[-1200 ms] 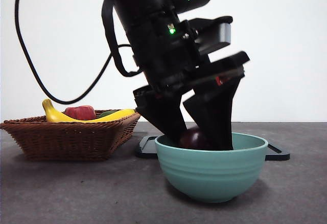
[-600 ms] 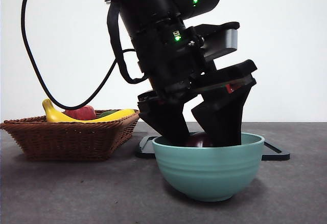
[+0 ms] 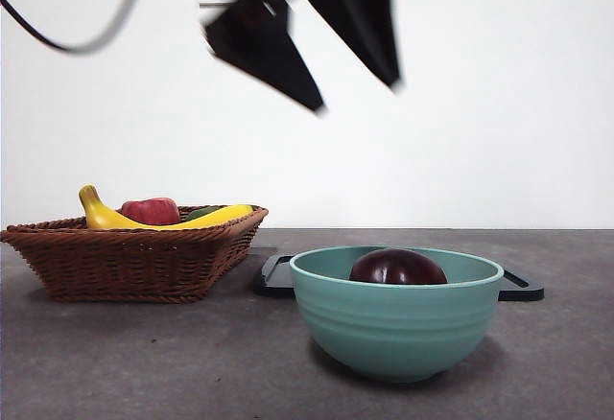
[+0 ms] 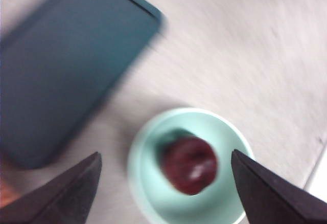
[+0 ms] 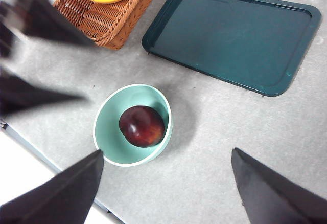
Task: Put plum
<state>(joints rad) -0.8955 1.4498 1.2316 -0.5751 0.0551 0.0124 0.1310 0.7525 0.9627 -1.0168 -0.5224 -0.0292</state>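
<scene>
The dark maroon plum [image 3: 397,268] lies inside the teal bowl [image 3: 395,319] at the front of the table. It also shows in the left wrist view [image 4: 189,164] and the right wrist view [image 5: 142,126]. My left gripper [image 3: 355,89] is open and empty, blurred, high above the bowl and a little to its left. In its own view the left gripper [image 4: 164,155] looks down on the bowl [image 4: 148,193]. My right gripper [image 5: 166,151] is open and empty, high over the table to the right of the bowl [image 5: 110,142].
A wicker basket [image 3: 129,252] stands at the left with a yellow banana [image 3: 106,215] and a red fruit [image 3: 151,211]. A dark flat tray [image 3: 518,289] lies behind the bowl. Grey tabletop surrounds them.
The left gripper has let go of the plum and risen out of the bowl to the top of the view. The plum now rests in the bowl.
</scene>
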